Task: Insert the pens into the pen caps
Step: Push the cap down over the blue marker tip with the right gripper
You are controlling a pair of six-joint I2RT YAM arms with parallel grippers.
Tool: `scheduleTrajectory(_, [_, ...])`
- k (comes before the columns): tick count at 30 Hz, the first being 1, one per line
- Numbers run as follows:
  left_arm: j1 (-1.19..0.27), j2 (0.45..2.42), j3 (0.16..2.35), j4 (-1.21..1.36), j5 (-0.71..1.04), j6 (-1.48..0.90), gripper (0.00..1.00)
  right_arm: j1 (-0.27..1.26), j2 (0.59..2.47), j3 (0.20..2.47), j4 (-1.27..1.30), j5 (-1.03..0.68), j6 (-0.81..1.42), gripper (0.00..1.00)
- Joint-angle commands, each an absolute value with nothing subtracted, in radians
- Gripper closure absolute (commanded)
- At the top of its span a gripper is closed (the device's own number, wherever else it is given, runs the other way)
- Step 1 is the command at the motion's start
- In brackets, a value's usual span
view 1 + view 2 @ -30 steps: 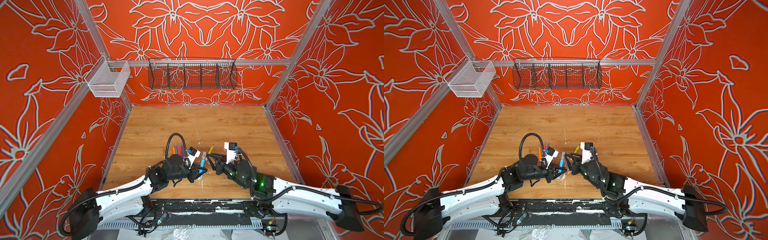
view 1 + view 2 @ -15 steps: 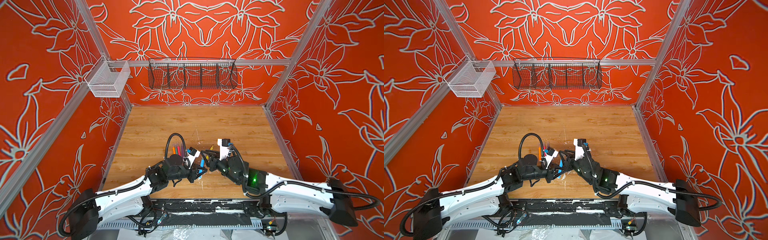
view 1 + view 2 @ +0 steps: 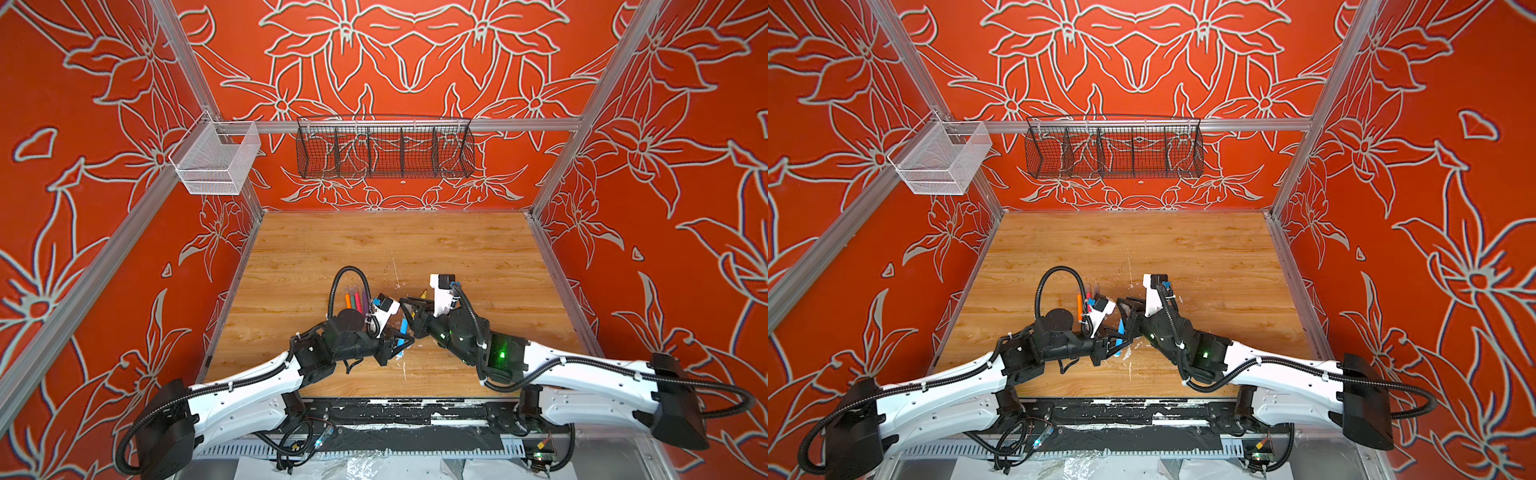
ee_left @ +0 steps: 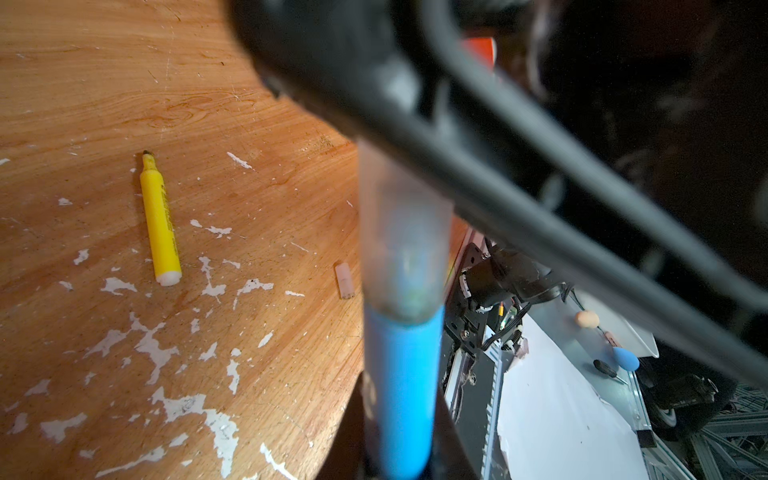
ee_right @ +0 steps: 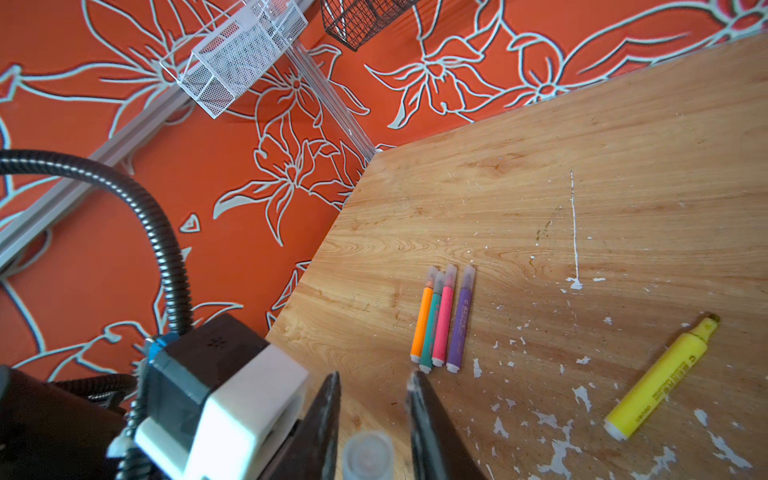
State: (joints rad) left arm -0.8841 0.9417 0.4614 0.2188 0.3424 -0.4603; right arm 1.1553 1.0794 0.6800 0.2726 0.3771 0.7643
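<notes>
My left gripper is shut on a blue pen and holds it tilted above the table. A clear pen cap sits over its tip. My right gripper is open, with a finger on each side of that cap and a narrow gap on both sides. An uncapped yellow pen lies on the wood, with a loose pen cap near it. Orange, green, pink and purple pens lie side by side, capped.
White paint flecks cover the wooden table near the front. A white mesh basket hangs on the left wall and a black wire basket on the back wall. The left arm's cable loop rises beside the row of pens.
My right gripper has moved left to the blue pen's tip, and its jaws have narrowed around the cap. The left gripper has stayed in place, holding the blue pen.
</notes>
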Motion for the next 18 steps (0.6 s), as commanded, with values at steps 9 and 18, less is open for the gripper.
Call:
scheduleTrajectory(9, [-0.888, 0.947, 0.489, 0.207, 0.274, -0.414, 1.00, 1.147, 1.101, 0.709, 0.256, 0.334, 0.803, 1.00])
scheduleTrajectory(18, [-0.866, 1.059, 0.722, 0.114, 0.178, -0.389, 1.00, 1.183, 1.115, 0.627, 0.281, 0.286, 0.839, 1.00])
